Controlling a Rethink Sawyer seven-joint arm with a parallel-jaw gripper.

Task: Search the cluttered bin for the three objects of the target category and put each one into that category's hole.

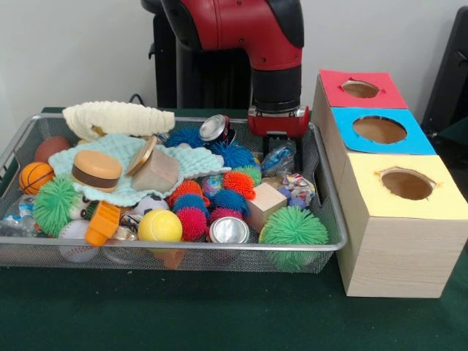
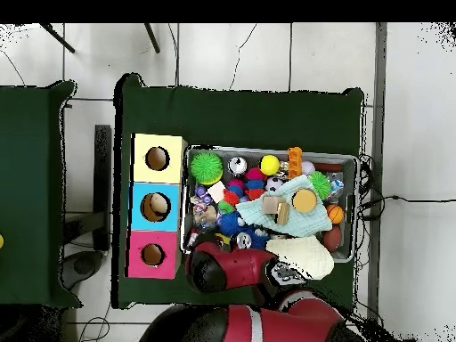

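A wire mesh bin [image 1: 168,248] holds mixed clutter. In it are green [image 1: 294,227], blue [image 1: 230,199] and red [image 1: 191,221] spiky balls, two drink cans [image 1: 229,230] [image 1: 214,128] and a wooden block [image 1: 265,205]. A yellow ball [image 1: 159,225], a basketball [image 1: 35,177] and a toy burger [image 1: 96,170] are there too. My gripper [image 1: 276,150] hangs low over the bin's back right corner, its fingers down among crinkly wrappers [image 1: 296,189]. Right of the bin stand three boxes with holes, topped red [image 1: 360,88], blue [image 1: 379,129] and yellow [image 1: 406,183]. In the overhead view the arm [image 2: 227,267] hides the gripper.
A teal cloth [image 1: 124,150] lies under the burger, with a cream knitted cloth [image 1: 117,118] at the bin's back left. A tilted tan block [image 1: 155,172] leans on the cloth. Green table cover [image 1: 219,314] lies in front of the bin.
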